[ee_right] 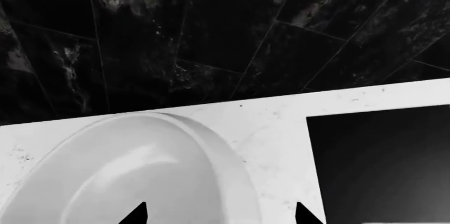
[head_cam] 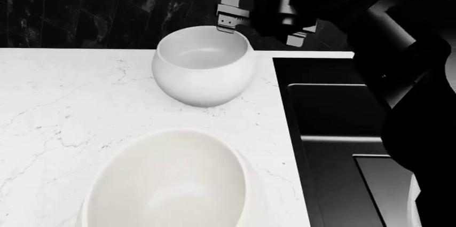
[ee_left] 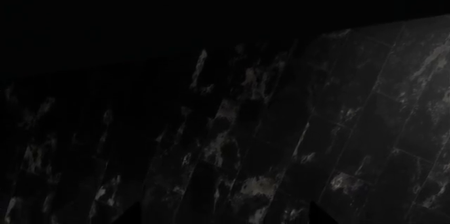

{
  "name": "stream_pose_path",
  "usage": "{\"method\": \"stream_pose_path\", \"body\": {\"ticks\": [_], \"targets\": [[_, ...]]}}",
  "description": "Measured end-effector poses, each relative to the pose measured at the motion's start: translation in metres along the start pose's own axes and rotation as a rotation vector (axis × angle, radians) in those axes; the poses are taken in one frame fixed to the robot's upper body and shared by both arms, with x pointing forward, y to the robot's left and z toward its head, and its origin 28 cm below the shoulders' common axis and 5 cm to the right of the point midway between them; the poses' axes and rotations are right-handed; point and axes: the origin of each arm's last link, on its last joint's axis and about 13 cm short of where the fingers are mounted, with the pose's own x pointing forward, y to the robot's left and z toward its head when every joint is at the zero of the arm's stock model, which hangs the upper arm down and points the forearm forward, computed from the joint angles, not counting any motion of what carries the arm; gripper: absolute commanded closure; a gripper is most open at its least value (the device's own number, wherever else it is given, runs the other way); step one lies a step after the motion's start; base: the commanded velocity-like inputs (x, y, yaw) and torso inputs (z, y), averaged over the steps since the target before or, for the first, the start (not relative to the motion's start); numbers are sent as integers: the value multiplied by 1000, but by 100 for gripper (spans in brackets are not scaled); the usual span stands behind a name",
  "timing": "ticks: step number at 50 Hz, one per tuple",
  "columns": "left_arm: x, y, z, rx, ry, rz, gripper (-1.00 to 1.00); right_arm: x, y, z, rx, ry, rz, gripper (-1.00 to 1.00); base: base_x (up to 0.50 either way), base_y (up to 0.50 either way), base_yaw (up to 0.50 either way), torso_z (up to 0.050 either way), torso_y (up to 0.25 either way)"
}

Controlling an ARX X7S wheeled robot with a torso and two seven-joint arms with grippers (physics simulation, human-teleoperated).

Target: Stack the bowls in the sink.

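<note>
Altogether two bowls, smaller white bowl (head_cam: 204, 67) and cream bowl (head_cam: 170, 180), sit beside one sink (head_cam: 335, 131).

White marble countertop (head_cam: 64, 104) with faint grey veining fills left and centre of head view, running to its back edge. Dark tiled wall (head_cam: 85, 8) rises directly behind that back edge, black marble tiles with pale streaks and thin grout lines. Same wall (ee_right: 211, 34) fills upper part of right wrist view, above strip of countertop (ee_right: 281, 113). Left wrist view dim: only dark streaked tiles (ee_left: 281, 129).
</note>
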Motion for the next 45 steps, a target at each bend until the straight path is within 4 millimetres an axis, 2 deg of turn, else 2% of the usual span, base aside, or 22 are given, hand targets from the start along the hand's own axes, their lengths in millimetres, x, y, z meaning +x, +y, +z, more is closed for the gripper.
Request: {"method": "stream_pose_path", "body": {"ticks": [45], "targets": [[-3, 2, -4, -11, 7, 7, -100, 25, -5, -31, -17, 92, 9, -100, 0, 0, 0, 0, 0]]}}
